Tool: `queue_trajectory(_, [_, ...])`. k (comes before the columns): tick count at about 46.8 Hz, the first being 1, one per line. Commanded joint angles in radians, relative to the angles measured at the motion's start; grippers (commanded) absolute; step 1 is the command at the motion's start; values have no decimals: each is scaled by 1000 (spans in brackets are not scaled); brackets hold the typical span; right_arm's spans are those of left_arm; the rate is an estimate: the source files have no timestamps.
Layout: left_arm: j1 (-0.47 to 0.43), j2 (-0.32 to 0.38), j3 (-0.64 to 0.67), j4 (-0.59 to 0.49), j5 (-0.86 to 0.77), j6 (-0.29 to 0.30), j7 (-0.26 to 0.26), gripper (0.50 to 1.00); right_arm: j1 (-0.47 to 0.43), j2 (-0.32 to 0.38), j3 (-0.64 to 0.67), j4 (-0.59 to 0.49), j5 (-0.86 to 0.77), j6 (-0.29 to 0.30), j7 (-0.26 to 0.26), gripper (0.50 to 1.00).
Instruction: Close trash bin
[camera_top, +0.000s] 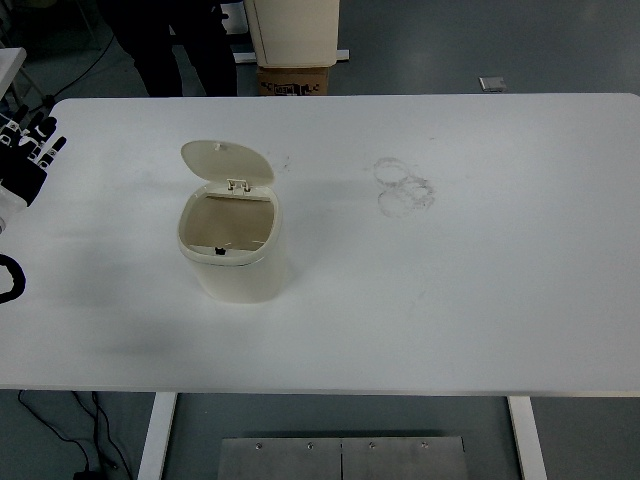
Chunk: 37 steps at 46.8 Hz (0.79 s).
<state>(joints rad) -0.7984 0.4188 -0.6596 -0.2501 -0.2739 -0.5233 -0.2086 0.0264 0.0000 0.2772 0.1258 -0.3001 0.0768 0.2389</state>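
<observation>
While its lid (226, 162) stands raised rearward, trash bin (235, 255) sits upright.

The bin (233, 250) and its raised lid (226, 162) look like smooth cream plastic with a soft sheen, standing on a matt white tabletop (480, 290) smudged with grey ring marks (404, 187), with a cardboard box (295, 80) beyond the table's far edge.
</observation>
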Motion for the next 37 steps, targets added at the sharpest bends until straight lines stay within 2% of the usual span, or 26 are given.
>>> queue_trajectory(1, [-1, 0, 2, 0, 1, 2, 0, 1000, 0, 0, -1, 0, -1, 0, 0, 991])
queue_trajectory(28, [-62, 3, 5, -1, 55, 8, 1, 1000, 0, 0, 0, 0, 1, 0, -1, 991])
queue_trajectory(37, [-88, 49, 17, -37, 56, 9, 5, 1000, 0, 0, 0, 0, -1, 0, 0, 991])
